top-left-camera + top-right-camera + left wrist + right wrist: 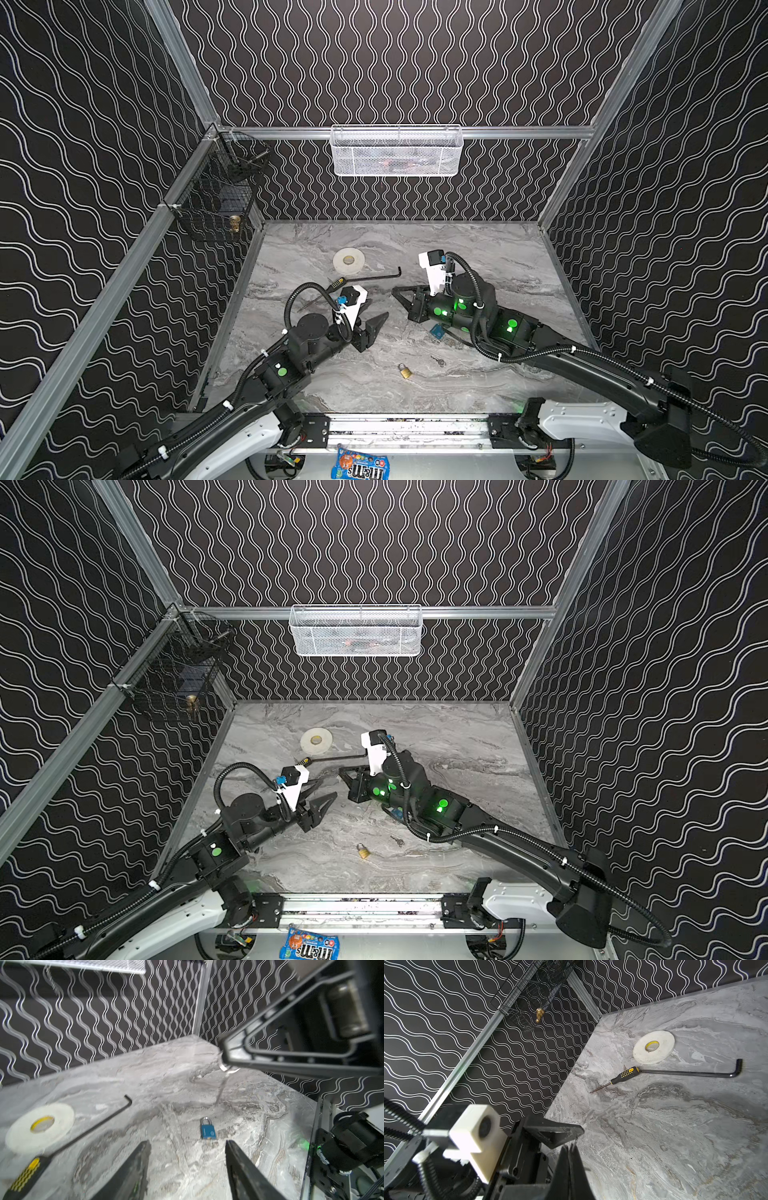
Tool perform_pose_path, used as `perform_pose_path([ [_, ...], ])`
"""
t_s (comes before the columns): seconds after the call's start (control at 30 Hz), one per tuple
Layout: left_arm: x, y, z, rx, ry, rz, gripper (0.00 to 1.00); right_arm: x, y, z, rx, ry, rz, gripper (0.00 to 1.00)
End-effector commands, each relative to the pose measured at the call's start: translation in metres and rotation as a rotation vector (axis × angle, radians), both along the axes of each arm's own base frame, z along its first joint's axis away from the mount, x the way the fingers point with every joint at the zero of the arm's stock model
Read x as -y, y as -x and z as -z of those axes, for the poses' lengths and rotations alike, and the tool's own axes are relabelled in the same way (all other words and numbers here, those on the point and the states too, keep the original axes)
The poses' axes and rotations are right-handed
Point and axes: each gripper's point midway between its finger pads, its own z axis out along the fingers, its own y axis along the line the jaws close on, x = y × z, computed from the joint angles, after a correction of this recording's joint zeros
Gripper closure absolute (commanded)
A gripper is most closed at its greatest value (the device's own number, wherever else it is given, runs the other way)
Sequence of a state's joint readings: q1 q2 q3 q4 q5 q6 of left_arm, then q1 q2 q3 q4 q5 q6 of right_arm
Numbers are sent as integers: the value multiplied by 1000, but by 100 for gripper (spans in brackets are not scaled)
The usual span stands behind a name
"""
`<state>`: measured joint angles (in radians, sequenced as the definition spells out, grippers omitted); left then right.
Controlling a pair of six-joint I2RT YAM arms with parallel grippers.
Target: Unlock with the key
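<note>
Nothing unlocked yet — brass padlock and a loose key lie low centre on the desk. Left gripper: jaws apart, empty. Right gripper: jaws closed — only the left wrist view shows a silver key pinched there, and the blue padlock whole.

A smooth grey marble-look tabletop with a soft sheen. A brass padlock, dull gold metal. A blue padlock, satin body, polished metal shackle. A bright metal key ring, blurred. A dark matt metal hex key. A white basket of fine metal mesh.
</note>
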<state>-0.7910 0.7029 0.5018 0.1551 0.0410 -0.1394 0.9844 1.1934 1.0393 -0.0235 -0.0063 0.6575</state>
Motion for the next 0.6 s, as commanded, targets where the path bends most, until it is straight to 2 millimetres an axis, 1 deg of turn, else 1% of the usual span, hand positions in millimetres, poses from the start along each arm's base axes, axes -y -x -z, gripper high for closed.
perform_pose_path([
  [0.0,13,3,-29,165,32,70,42,-3,1,-7,6,-14,-14,100],
  [0.13,17,-5,-35,185,41,55,48,-4,1,-6,0,-13,-22,100],
  [0.17,18,-5,-34,188,40,60,48,-4,2,-7,0,-18,-23,100],
  [0.33,24,-2,-39,208,50,95,56,-2,3,-8,-3,-24,-24,100],
  [0.4,24,-3,-38,206,49,92,57,-3,4,-7,-4,-26,-27,100],
  [0.57,24,-1,-40,212,55,96,65,-3,5,-7,-9,-34,-29,100],
])
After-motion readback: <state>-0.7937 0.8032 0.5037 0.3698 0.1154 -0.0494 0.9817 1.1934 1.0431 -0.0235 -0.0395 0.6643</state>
